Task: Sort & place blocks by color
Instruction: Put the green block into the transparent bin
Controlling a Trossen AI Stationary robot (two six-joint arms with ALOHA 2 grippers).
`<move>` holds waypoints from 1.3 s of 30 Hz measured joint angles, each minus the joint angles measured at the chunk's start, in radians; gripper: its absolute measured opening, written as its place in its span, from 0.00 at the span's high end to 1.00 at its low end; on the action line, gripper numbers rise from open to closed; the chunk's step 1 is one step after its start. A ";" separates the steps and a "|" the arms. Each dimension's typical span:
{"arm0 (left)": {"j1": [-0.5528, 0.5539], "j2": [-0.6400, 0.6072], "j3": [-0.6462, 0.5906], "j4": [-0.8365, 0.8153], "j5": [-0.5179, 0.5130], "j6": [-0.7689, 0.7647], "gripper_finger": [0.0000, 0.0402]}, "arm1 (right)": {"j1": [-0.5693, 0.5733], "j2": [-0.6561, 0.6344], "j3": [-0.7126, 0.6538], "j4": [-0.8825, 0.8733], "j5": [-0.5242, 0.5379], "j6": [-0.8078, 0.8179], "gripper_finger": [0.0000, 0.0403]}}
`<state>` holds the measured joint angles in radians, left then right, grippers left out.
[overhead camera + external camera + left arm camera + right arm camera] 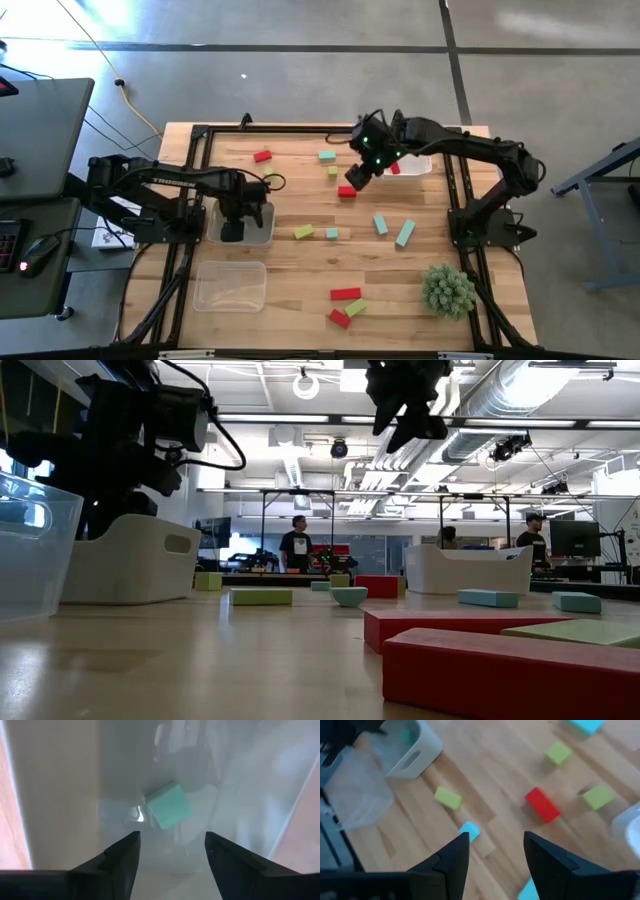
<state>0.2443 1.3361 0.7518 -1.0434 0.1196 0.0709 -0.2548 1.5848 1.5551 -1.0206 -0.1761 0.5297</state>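
Left gripper (232, 232) is hanging over the white bin (262, 238) on the left side of the table (300, 270), fingers spread apart and nothing between them. Straight below, in its wrist view, a teal cube (169, 805) sits loose on the bin floor, clear of both fingers (122, 855).

Right gripper (358, 177) is up in the air over the back-middle of the table, just above a red block (346, 191). Its fingers are parted with nothing in them, and the wrist camera looks down past them at the red block (542, 804), a couple of yellow-green cubes (447, 798) and a small teal one (469, 830).

The rest of the blocks are scattered over the wood: teal bars (404, 233) right of center, a red and yellow-green bunch (346, 305) near the front edge. There's a clear tray (230, 285) front left that looks empty, though it's hard to be sure through the plastic. Spiky green plant ball (447, 289) sits front right.
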 joint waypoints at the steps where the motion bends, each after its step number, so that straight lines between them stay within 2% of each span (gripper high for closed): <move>1: 0.000 -0.001 0.003 -0.005 0.000 0.012 0.47 | 0.019 0.000 0.000 0.000 0.000 0.013 0.56; 15: -0.004 -0.062 0.092 -0.028 0.000 0.010 0.46 | 0.310 0.000 0.000 0.001 0.012 0.057 0.56; 21: -0.004 -0.104 0.155 -0.072 0.003 -0.109 0.46 | 0.421 0.000 0.000 0.027 0.054 0.078 0.56; 27: -0.004 -0.164 0.199 -0.070 0.026 -0.258 0.46 | 0.502 0.000 0.000 0.056 0.071 0.075 0.48; 32: -0.021 -0.213 0.210 -0.066 0.026 -0.386 0.46 | 0.563 0.000 0.000 0.053 0.079 -0.030 0.42; 39: -0.085 -0.255 0.210 -0.067 0.027 -0.559 0.46 | 0.664 0.060 0.000 0.055 0.117 -0.246 0.42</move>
<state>0.1591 1.0813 0.9619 -1.1107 0.1464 -0.4879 0.4092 1.6448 1.5551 -0.9657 -0.0589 0.2833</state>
